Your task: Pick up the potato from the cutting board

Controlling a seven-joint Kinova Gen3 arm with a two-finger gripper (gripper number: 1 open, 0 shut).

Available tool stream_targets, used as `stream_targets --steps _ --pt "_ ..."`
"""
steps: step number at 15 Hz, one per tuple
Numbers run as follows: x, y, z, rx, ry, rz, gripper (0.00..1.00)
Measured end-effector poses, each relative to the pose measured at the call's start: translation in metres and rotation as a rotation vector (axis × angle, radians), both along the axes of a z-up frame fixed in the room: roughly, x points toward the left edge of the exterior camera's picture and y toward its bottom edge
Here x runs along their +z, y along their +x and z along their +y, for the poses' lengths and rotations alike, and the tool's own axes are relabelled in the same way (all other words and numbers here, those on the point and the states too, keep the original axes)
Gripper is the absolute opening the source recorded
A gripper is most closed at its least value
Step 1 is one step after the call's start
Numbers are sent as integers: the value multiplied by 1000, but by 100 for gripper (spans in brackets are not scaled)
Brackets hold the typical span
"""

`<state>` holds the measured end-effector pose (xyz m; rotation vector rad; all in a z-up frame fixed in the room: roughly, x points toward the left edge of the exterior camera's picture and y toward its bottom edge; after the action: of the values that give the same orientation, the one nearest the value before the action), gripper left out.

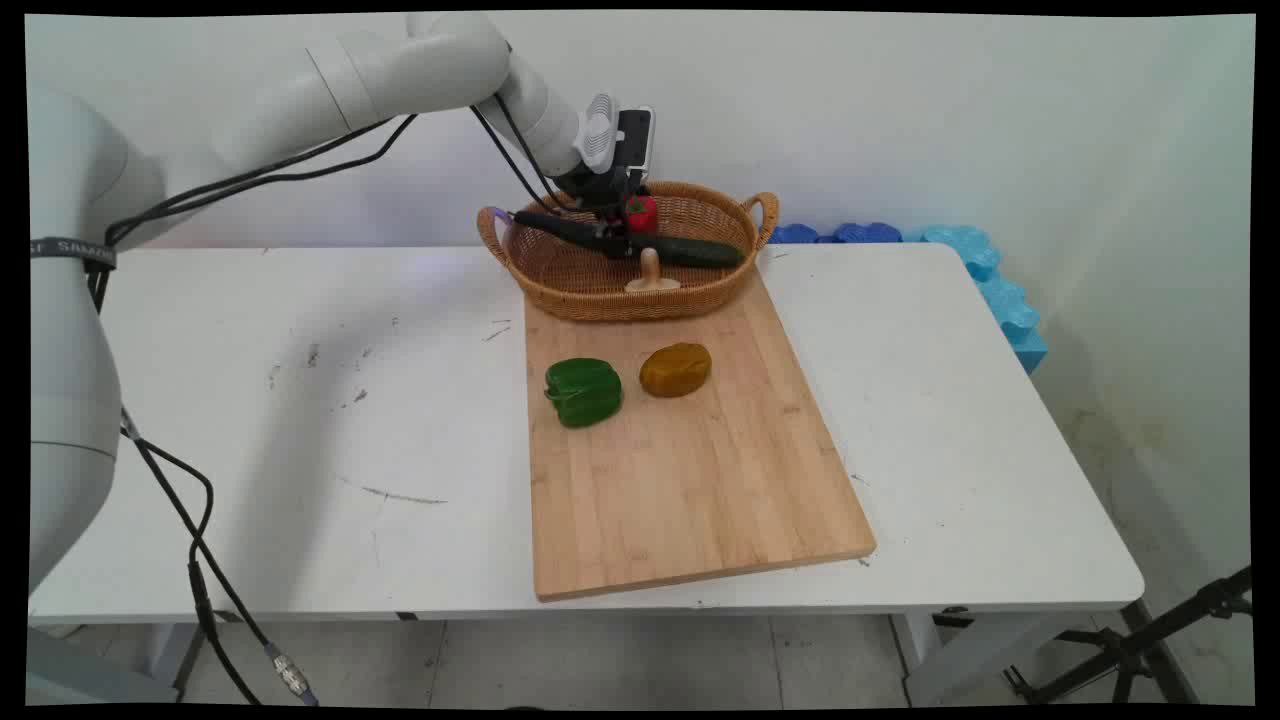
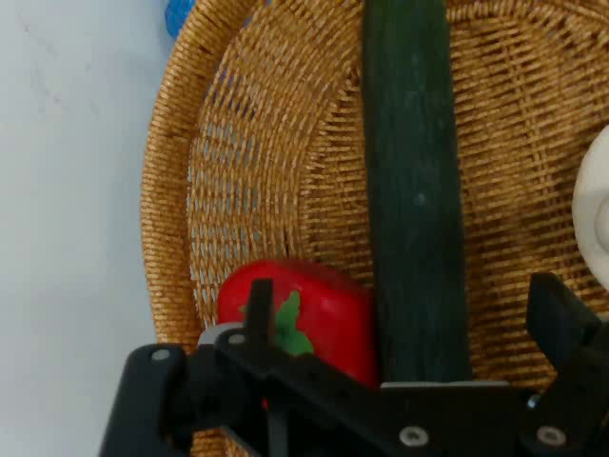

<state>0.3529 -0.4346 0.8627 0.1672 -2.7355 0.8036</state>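
Note:
My gripper point(image 1: 615, 238) reaches down into a wicker basket point(image 1: 600, 300) at the back of the table. A long dark green cucumber point(image 1: 700, 250) lies across the basket, with a red bell pepper point(image 1: 642, 213) right behind it. In the hand view the gripper point(image 2: 409, 333) is open and straddles the cucumber point(image 2: 414, 190). Its left finger point(image 2: 259, 319) stands over the red pepper point(image 2: 324, 314), which touches the cucumber's side, and its right finger point(image 2: 557, 319) stands past the cucumber. A beige mushroom point(image 1: 651, 275) stands in the basket's front, showing as a pale shape point(image 2: 595, 219) at the hand view's right edge.
A wooden cutting board point(image 1: 690, 470) lies in front of the basket. On it sit a green bell pepper point(image 1: 583, 391) and a brownish-yellow potato-like piece point(image 1: 675, 369). Blue foam shapes point(image 1: 985, 270) line the table's back right corner. Black cables point(image 1: 190, 520) hang at the left.

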Motion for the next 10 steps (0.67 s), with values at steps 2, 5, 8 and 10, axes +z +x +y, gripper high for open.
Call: stream_targets --steps 2,5,8,10 --pt "1 0 2 -7 -2 -2 100" --pt "10 1 7 -9 -13 0 100" --pt "21 0 16 6 -23 12 100" --pt "31 -2 27 23 -27 26 100"
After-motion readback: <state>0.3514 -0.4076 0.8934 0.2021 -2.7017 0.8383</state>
